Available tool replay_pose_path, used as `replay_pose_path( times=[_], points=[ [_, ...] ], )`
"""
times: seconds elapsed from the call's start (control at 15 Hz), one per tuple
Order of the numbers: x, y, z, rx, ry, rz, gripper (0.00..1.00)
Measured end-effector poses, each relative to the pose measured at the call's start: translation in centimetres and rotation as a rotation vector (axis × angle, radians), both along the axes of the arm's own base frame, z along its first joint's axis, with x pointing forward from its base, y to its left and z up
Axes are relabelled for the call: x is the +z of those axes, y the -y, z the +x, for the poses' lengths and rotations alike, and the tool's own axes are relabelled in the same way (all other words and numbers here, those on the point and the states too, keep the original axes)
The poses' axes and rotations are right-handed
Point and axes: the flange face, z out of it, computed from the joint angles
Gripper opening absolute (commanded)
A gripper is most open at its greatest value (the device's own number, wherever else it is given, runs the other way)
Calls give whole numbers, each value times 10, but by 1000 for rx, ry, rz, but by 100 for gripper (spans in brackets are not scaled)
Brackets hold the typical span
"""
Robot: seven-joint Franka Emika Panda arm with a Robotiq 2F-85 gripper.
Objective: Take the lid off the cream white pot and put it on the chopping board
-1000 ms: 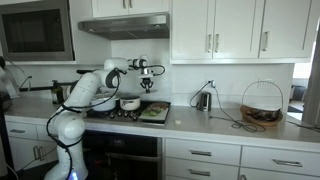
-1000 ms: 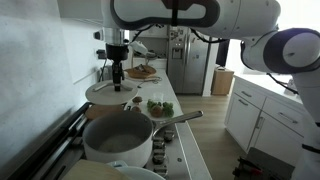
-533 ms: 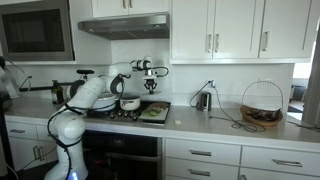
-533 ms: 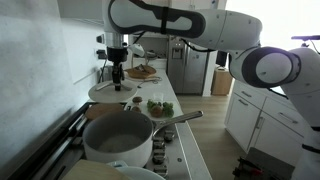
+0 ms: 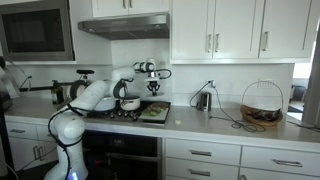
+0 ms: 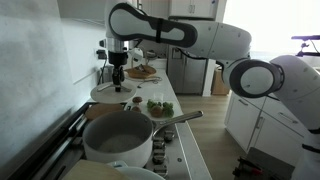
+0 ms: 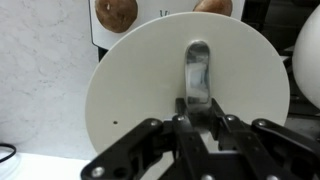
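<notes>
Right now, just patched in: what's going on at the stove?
The arm's gripper is shut on the handle of the lid and holds it flat in the air, off the pot. In an exterior view the lid hangs close beside the board, which has some food on it. The lid is not yet set down on the board.
</notes>
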Motion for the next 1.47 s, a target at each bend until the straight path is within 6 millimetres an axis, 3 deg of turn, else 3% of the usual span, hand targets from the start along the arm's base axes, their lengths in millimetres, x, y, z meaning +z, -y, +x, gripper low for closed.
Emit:
replay_pose_path(
  times=[0.4,0.87,1.47],
  points=[
    [-19,13,13,-3,-11,6,6],
    [-43,14,22,86,-16,-4,6],
    [-55,9,34,147,48,8,6]
  ],
)
